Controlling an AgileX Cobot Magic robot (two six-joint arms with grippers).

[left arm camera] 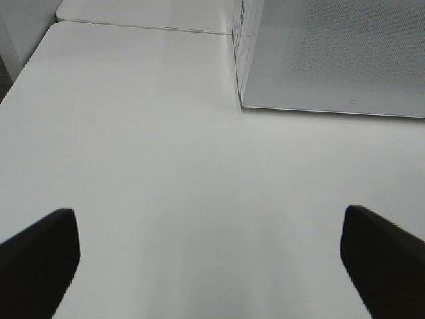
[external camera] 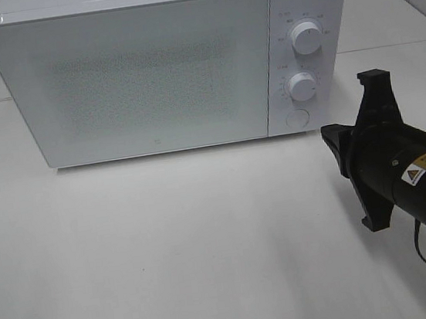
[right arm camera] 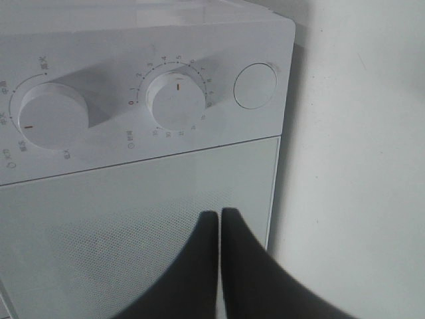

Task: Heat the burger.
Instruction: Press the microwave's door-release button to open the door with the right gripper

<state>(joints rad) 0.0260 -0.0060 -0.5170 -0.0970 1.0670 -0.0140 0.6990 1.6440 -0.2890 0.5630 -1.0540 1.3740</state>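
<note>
From the high camera, the white microwave (external camera: 148,74) stands at the far side of the pale table (external camera: 170,250) with its door shut. The two knobs and the round button (external camera: 296,118) are on its right-hand panel, and the right arm (external camera: 409,174) reaches in from the near right towards that panel. The burger shows nowhere in this view. It may be behind the speckled door, but that cannot be told. In the left wrist view, the left gripper (left arm camera: 209,219) hangs over bare table near the microwave's left corner, its fingers (left arm camera: 46,259) spread wide with nothing between them; again no burger. In the right wrist view, the right gripper (right arm camera: 220,219) has its two fingers pressed together on nothing and points at the right edge of the door, just beside the timer knob (right arm camera: 176,100). A burger like this is probably light and soft, a loose stack with a glossy bun that may slip. It is best taken low across the sides, spanning bun and patty, with a gentle squeeze and kept level.
</note>
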